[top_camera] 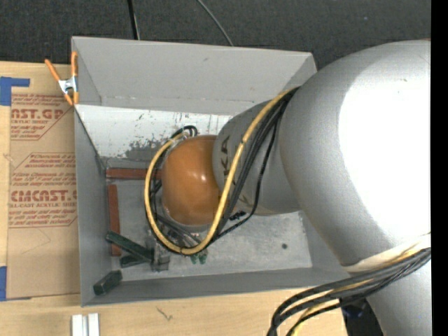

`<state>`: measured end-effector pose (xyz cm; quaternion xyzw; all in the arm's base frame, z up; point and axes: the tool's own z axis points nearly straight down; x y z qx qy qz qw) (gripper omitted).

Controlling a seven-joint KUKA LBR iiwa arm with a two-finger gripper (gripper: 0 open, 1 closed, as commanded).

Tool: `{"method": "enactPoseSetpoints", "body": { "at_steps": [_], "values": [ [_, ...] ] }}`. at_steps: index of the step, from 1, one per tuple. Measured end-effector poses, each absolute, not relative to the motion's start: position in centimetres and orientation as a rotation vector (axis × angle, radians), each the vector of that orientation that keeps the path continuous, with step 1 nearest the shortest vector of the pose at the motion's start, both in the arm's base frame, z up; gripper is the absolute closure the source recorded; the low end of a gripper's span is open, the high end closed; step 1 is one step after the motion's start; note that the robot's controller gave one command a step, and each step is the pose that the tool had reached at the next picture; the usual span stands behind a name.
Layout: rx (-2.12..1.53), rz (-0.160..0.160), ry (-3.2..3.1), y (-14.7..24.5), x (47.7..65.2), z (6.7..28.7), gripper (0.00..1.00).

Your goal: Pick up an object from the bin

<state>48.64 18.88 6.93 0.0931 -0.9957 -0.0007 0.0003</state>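
My gripper [163, 256] is low in the bin's front left part, mostly hidden under the arm's orange cover. Just left of it, and close to it, lie two dark green elongated pieces, one slanted [128, 243] and one lower [134, 261]; whether it touches them is unclear. A small dark block [107, 281] rests in the front left corner. A tiny green bit [201, 259] shows at the cover's lower edge.
A reddish-brown bar [130, 174] lies along the back of the bin's floor at left, and a second one [113, 212] runs down the left wall. The arm and its cables cover the bin's right half.
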Motion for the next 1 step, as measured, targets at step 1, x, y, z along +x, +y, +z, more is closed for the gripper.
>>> {"method": "enactPoseSetpoints", "body": {
  "at_steps": [1],
  "values": [
    [0.299,0.001,-3.126,18.79,48.7,28.49,1.0]
  ]
}}
